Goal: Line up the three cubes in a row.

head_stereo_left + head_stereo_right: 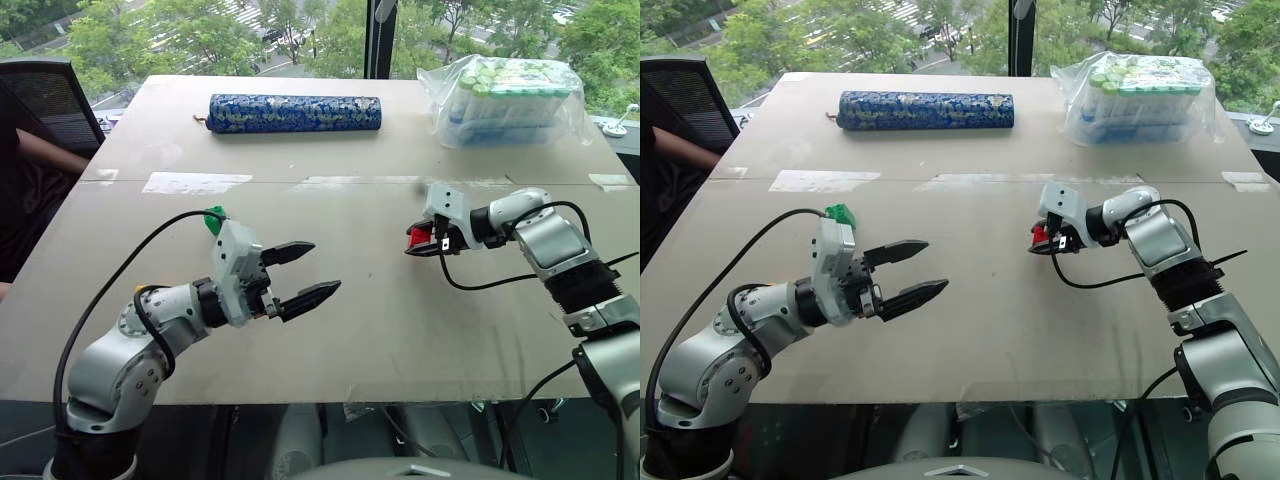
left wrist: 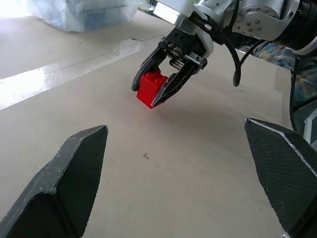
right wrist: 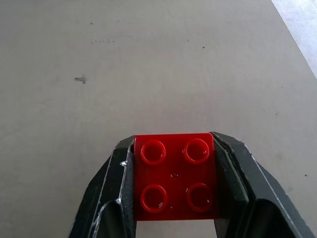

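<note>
A red studded cube (image 2: 151,89) is held tilted just above the table right of centre, and my right gripper (image 1: 412,243) is shut on it. In the right wrist view the two black fingers (image 3: 114,188) press both sides of the red cube (image 3: 176,176), studs facing the camera. My left gripper (image 1: 325,266) hovers over the left half of the table, open and holding nothing, its tips aimed toward the red cube (image 1: 420,238) across a wide gap. A small green piece (image 1: 214,217) shows atop the left wrist where the cable ends; I cannot tell whether it is a cube.
A long blue patterned roll (image 1: 295,112) lies at the back of the table (image 1: 350,330). A clear plastic bag of bottles (image 1: 505,100) stands at the back right. A person's arm (image 1: 45,150) rests beside the table's left edge. Tape strips (image 1: 195,182) cross the middle.
</note>
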Action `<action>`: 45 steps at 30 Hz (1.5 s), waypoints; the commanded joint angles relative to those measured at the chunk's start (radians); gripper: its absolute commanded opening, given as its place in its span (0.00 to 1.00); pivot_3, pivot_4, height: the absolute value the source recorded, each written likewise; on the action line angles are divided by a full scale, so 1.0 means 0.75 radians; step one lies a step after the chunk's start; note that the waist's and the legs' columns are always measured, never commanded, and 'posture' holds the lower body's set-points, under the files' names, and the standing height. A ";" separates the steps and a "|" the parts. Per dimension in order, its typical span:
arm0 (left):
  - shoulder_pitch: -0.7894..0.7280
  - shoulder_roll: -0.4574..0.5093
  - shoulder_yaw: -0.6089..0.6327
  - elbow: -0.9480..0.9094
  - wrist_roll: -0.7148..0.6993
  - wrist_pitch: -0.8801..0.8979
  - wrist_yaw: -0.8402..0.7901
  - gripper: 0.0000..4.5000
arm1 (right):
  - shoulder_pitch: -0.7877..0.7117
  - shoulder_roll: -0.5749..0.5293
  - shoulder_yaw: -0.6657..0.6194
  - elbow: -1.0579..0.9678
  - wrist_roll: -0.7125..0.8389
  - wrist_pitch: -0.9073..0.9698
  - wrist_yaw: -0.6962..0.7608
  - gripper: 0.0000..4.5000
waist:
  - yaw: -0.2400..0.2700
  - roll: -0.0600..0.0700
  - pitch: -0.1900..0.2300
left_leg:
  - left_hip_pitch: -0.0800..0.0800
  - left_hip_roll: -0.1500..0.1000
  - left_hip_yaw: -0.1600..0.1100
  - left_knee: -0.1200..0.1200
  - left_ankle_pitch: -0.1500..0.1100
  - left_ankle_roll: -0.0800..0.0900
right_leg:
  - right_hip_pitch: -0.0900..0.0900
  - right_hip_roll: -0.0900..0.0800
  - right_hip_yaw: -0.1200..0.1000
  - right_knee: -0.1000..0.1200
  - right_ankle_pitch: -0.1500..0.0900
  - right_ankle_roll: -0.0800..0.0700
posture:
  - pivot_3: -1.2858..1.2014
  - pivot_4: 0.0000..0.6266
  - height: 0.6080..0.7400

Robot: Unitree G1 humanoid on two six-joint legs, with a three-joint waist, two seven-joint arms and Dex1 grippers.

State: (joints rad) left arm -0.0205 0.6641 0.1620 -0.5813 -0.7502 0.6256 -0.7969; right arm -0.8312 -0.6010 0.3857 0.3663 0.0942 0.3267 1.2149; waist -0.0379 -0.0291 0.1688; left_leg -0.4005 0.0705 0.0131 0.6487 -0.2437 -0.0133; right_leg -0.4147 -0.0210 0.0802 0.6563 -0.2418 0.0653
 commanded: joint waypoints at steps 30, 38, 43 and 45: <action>0.144 0.054 0.155 -0.127 -0.067 -0.033 0.061 1.00 | -0.058 0.118 -0.082 0.089 -0.033 -0.168 0.177 1.00 | -0.004 0.002 0.001 | 0.001 0.001 0.000 0.000 0.000 0.000 | 0.000 0.000 0.000 0.001 0.000 0.000 | 0.52 0.24 1.00; 0.126 0.015 0.155 -0.054 -0.048 -0.036 0.104 1.00 | 0.136 0.006 -0.141 -0.289 0.039 -0.003 0.149 1.00 | 0.001 0.002 0.001 | 0.001 0.001 0.000 0.000 0.000 0.000 | 0.000 0.000 0.000 0.001 0.000 0.000 | 0.52 0.24 1.00; 0.092 0.021 0.117 -0.022 -0.030 -0.042 0.075 1.00 | 0.177 0.013 -0.111 -0.253 -0.020 -0.010 0.062 1.00 | -0.004 0.002 0.001 | 0.001 0.001 0.000 0.000 0.000 0.000 | 0.000 0.001 0.000 0.002 0.000 0.000 | 0.52 0.24 1.00; 0.084 0.026 0.118 -0.004 -0.023 -0.048 0.060 1.00 | 0.145 0.032 -0.106 -0.178 -0.047 -0.016 0.024 1.00 | -0.005 0.002 0.001 | 0.001 0.001 0.000 0.000 0.000 0.000 | 0.000 0.001 0.000 0.002 0.000 0.000 | 0.52 0.24 1.00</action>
State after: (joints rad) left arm 0.0499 0.6748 0.2422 -0.5811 -0.7688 0.6147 -0.7374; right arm -0.6923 -0.5794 0.3158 0.2123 0.0731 0.3238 1.2588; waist -0.0416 -0.0279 0.1696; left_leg -0.3992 0.0710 0.0134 0.6491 -0.2438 -0.0134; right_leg -0.4146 -0.0203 0.0804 0.6578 -0.2419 0.0650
